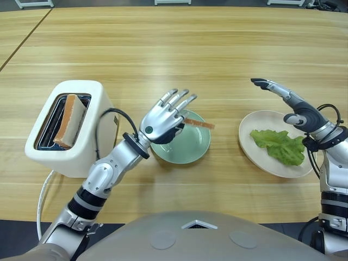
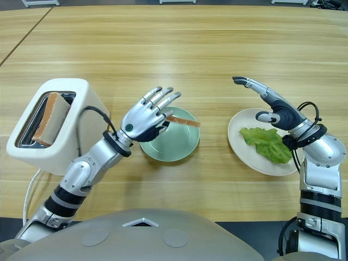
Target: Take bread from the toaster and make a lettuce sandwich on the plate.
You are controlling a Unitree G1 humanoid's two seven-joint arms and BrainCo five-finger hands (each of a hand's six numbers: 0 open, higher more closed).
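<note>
Seemingly mid-placement, the left hand (image 1: 163, 122) pinches a bread slice (image 1: 200, 124) under nearly straight fingers just above the green plate (image 1: 187, 149); next, I'd judge, the spread, empty right hand (image 1: 293, 106) needs to fetch the lettuce (image 1: 280, 144) lying near it.

Glossy cream toaster (image 1: 57, 157) on grained wooden table (image 1: 190, 49).

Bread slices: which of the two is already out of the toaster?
The thin slice held by the left hand over the green plate. The other slice stands upright in a slot of the white toaster.
</note>
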